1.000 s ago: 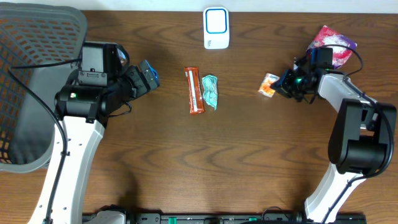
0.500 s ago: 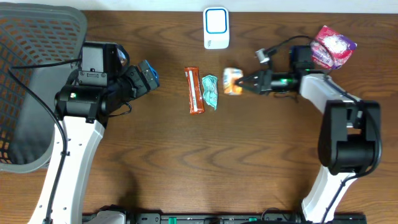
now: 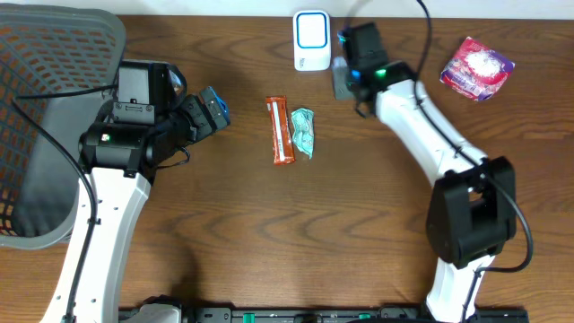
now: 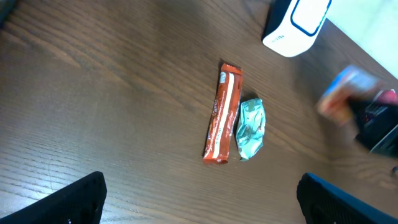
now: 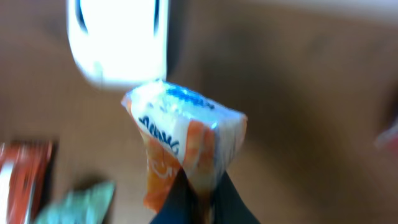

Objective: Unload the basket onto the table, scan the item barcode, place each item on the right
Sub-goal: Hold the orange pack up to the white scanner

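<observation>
- Orange and white crinkly snack packet (image 5: 180, 146) is pinched by its bottom edge in the right gripper (image 5: 199, 190), which is squeezed tight on it. The packet hangs in the air just beside the white box scanner with a blue ring (image 3: 312, 40), at the back of the brown wooden bench (image 3: 269, 242).
- Only a thin bit of the packet is held. I think it could slip out and drop if the arm swings fast.
- The scanner might not read it. I cannot see any barcode lines on the packet, so the wrong side may face the scanner.
- The packet is so close to the scanner that it could bump it and push it away.
- The left gripper (image 3: 213, 109) is wide and holds nothing. It is far off to the left, so it could not catch a falling packet.
- Hard to see: the right wrist picture is blurry, so the words on the packet cannot be read.
- From above, the packet is only a grey smudge by the arm, and the right gripper's tips are hidden.
- In the left wrist picture, the packet is a fuzzy blob and the right gripper is cut off at the edge.
- The long orange-red bar wrapper (image 3: 282, 131) and the small green crumpled packet (image 3: 303, 132) lie side by side. I cannot tell if they touch.
</observation>
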You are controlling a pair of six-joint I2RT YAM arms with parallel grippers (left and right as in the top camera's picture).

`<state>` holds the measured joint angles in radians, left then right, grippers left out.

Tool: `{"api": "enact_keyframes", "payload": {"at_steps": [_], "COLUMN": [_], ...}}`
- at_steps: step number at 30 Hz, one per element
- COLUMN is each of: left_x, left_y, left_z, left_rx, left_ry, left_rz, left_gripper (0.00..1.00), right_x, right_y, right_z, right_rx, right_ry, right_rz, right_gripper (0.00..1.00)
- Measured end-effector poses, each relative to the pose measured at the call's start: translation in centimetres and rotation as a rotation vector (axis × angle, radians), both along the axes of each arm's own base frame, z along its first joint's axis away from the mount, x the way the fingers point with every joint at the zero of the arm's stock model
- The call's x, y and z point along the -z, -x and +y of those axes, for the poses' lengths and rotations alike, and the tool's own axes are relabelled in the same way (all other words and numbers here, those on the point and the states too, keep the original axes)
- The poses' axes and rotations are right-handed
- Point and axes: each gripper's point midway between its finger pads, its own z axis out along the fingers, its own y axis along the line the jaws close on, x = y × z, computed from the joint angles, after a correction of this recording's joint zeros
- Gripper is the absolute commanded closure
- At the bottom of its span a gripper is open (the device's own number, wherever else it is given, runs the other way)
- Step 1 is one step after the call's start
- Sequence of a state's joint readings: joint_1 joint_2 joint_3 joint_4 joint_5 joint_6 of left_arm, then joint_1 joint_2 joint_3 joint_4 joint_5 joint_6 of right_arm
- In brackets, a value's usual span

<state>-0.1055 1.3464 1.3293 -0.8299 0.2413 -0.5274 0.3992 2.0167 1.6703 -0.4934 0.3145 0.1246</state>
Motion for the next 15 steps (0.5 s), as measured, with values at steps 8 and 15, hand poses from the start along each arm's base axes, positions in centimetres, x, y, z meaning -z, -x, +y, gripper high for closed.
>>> {"api": "enact_keyframes", "payload": {"at_steps": [8,15], "left_x": [0.0,0.0], "left_y": [0.0,0.0], "left_z": [0.0,0.0], "left_rx": [0.000,0.000], "left_ry": [0.000,0.000], "left_rz": [0.000,-0.001], "left_gripper": [0.02,0.02], "right_x": [-8.0,-7.9], "right_y": [-4.5,-6.0], "right_z": [4.3,6.6], "right_rx": [-0.027,-0.095], "right_ry": [0.156,0.065], "right_rz": [-0.443,-0.523], "right_gripper": [0.99,0.97]}}
